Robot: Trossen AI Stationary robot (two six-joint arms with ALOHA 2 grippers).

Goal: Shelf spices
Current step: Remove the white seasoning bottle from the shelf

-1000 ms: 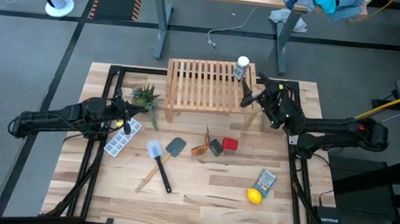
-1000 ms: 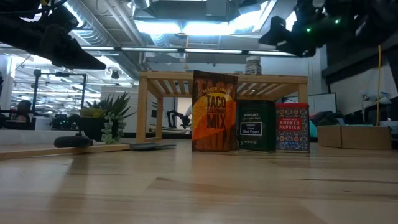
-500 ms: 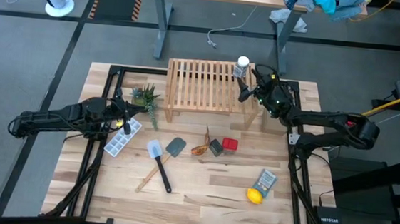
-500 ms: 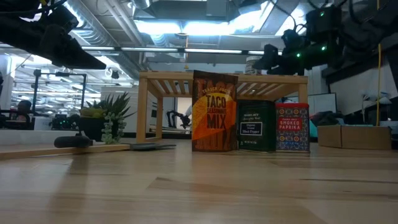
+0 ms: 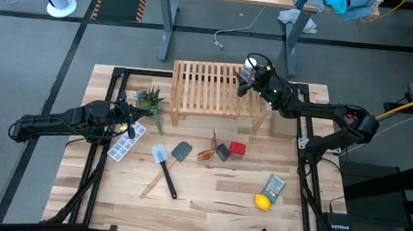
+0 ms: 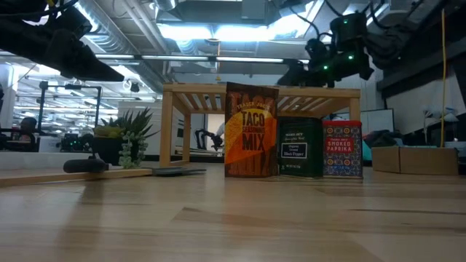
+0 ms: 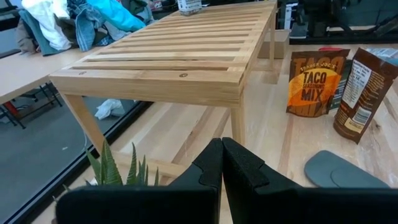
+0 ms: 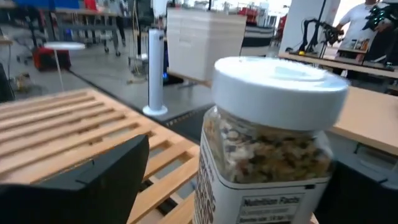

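Note:
The clear white-capped bottle (image 8: 267, 143) stands upright on the far right corner of the wooden shelf (image 5: 209, 86). My right gripper (image 5: 249, 76) is open and level, with one finger (image 8: 93, 180) on each side of the bottle; I see no touch. Two amber packets (image 5: 207, 151), a black box (image 5: 223, 153) and a red box (image 5: 238, 148) stand on the table just in front of the shelf. The low view shows a taco mix packet (image 6: 251, 131), the black box (image 6: 300, 148) and the red box (image 6: 342, 149). My left gripper (image 7: 222, 163) is shut and empty, near the table's left edge by the plant.
A small potted plant (image 5: 151, 100) sits left of the shelf, with a white ice tray (image 5: 126, 142) below it. Two spatulas (image 5: 162, 168) lie mid-table. A lemon (image 5: 262, 202) and a grey-blue packet (image 5: 275, 187) lie near the front right.
My right gripper has travelled from beside the shelf's right end toward the table's far edge and a little left, sinking slightly, until its open fingers stand around the bottle. The bottle has not moved.

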